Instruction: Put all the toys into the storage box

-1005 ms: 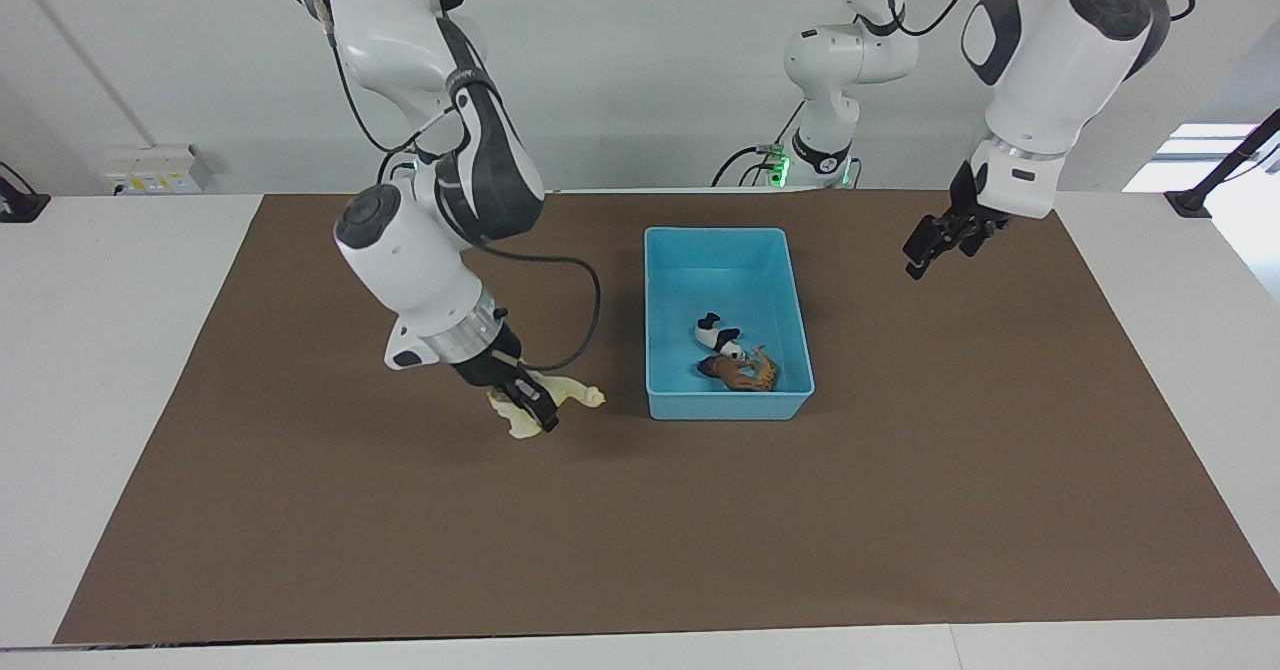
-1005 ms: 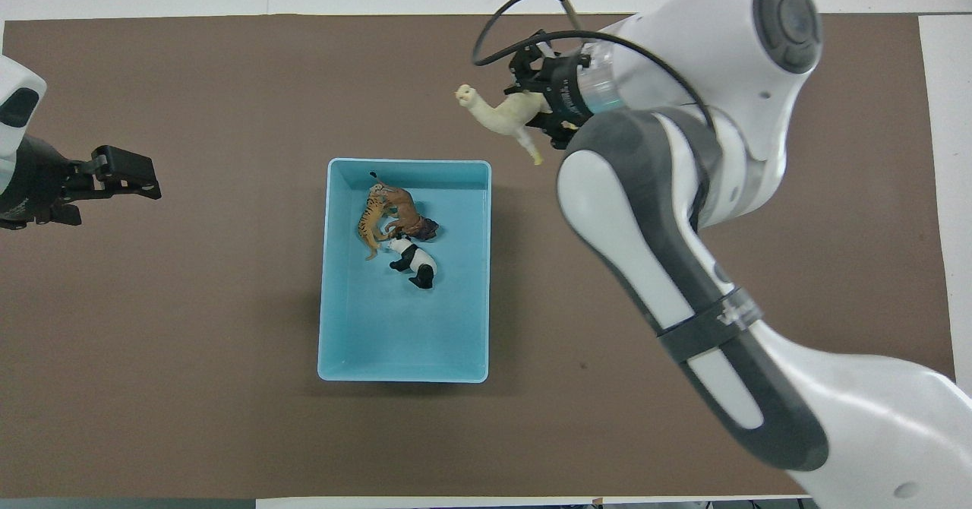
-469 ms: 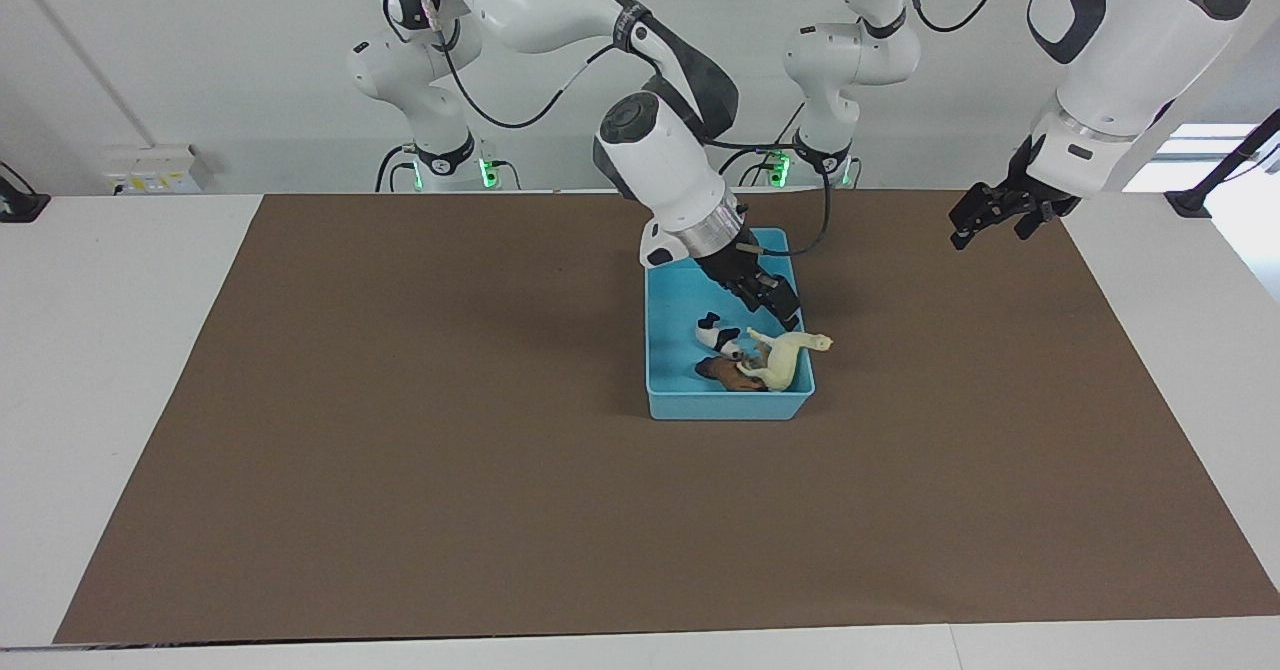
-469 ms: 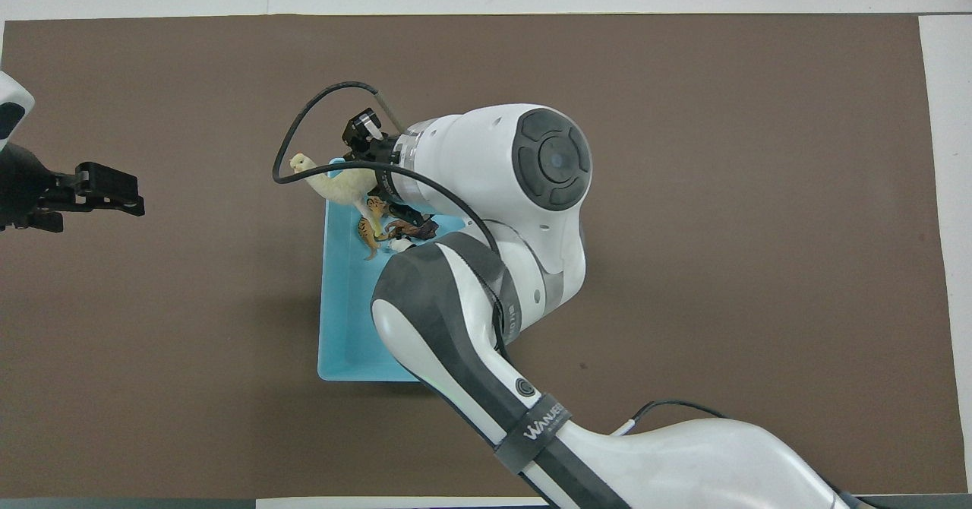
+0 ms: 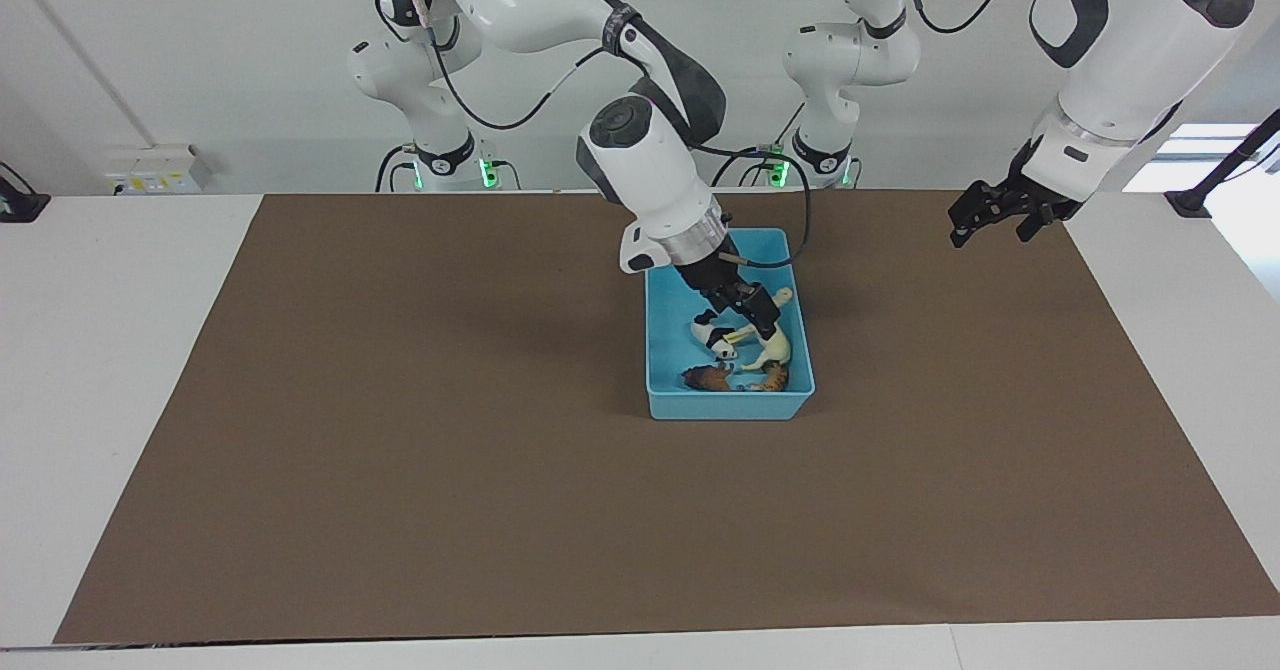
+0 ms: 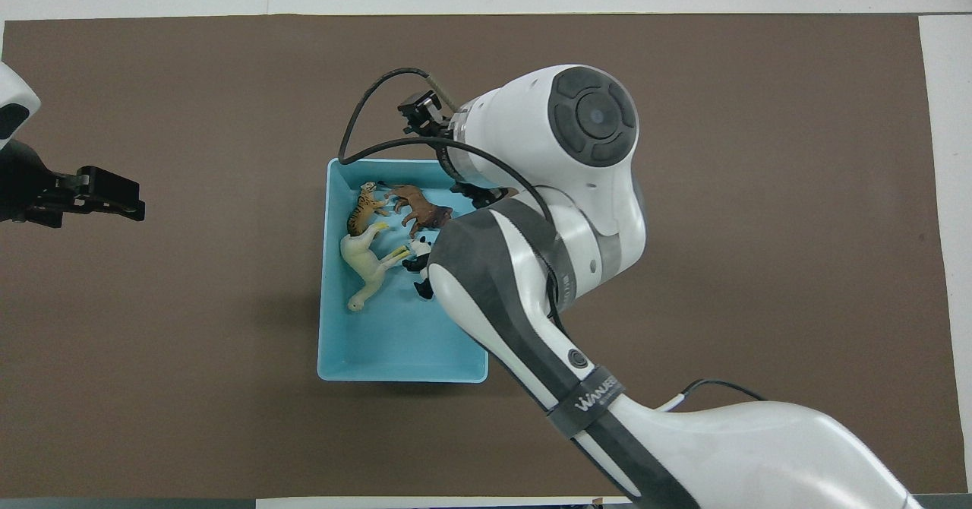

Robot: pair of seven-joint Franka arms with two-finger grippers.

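Note:
The light-blue storage box (image 5: 665, 350) stands mid-table and also shows in the overhead view (image 6: 402, 357). All four toys lie in it. They are the cream horse (image 6: 363, 262) on its side, the tiger (image 6: 363, 209), the brown lion (image 6: 419, 209) and the panda (image 6: 419, 254), part hidden by my right arm. In the facing view the horse (image 5: 772, 348), panda (image 5: 710, 333), lion (image 5: 703, 378) and tiger (image 5: 772, 380) show too. My right gripper (image 5: 750, 312) hangs open and empty over the box. My left gripper (image 5: 990, 228) is open and waits over the mat.
A brown mat (image 5: 400, 450) covers the table, with white table edge around it. The right arm's forearm (image 6: 531, 327) spans the box's side toward the right arm's end. My left gripper (image 6: 125, 197) hovers over the mat toward the left arm's end.
My right gripper carried the cream horse from the mat to over the box and let it go. The horse now lies in the box. The left arm pulled back slightly.

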